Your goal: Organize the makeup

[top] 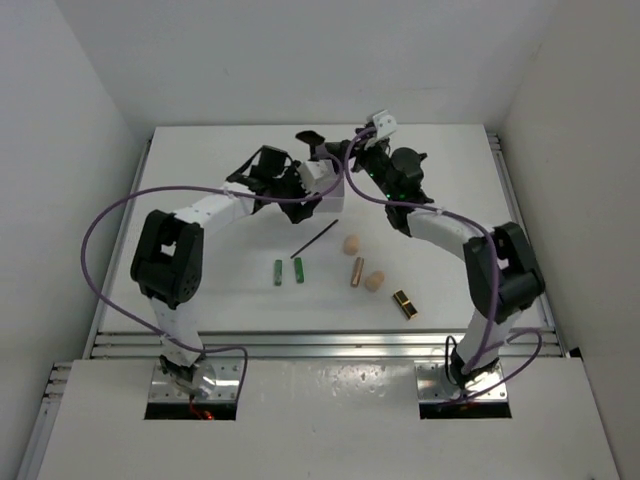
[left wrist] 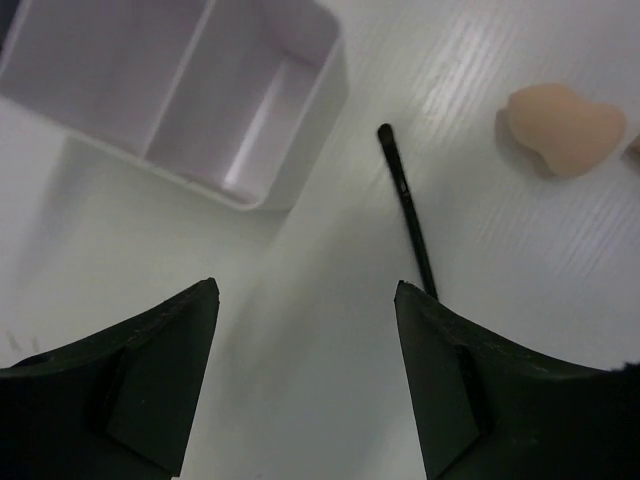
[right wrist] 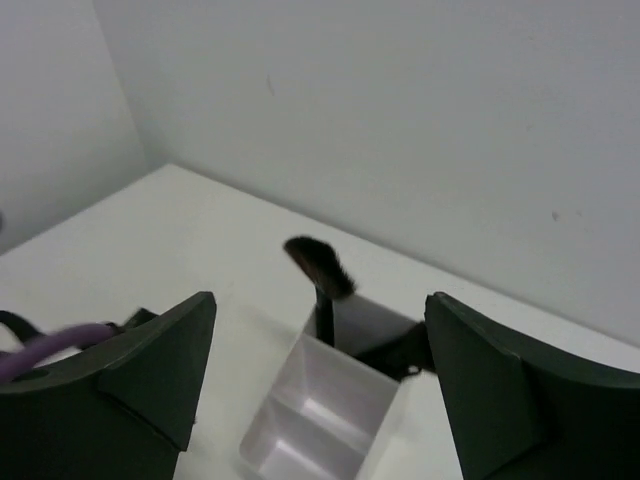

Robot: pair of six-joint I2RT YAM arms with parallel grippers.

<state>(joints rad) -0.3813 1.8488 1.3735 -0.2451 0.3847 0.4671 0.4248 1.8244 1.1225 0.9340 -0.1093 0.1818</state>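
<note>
The white three-compartment box (top: 328, 192) stands at the back centre of the table. A black brush (top: 309, 137) stands upright in its far compartment, seen in the right wrist view (right wrist: 318, 265), with a second dark brush (right wrist: 400, 355) leaning beside it. On the table lie a thin dark pencil (top: 315, 240), two green tubes (top: 279, 272) (top: 299, 270), a rose-gold tube (top: 356, 271), two peach sponges (top: 351, 244) (top: 374, 281) and a black-gold lipstick (top: 405, 304). My left gripper (left wrist: 305, 290) is open and empty, low over the table beside the box (left wrist: 200, 90), with the pencil (left wrist: 408, 210) just ahead. My right gripper (right wrist: 320, 300) is open and empty above the box (right wrist: 330, 420).
White walls close in the back and both sides of the table (top: 200, 290). A metal rail (top: 320, 345) runs along the near edge. Purple cables (top: 100, 220) loop off both arms. One sponge (left wrist: 565, 128) lies ahead and right of my left gripper (top: 300, 190); my right gripper (top: 338, 152) hovers well away from it.
</note>
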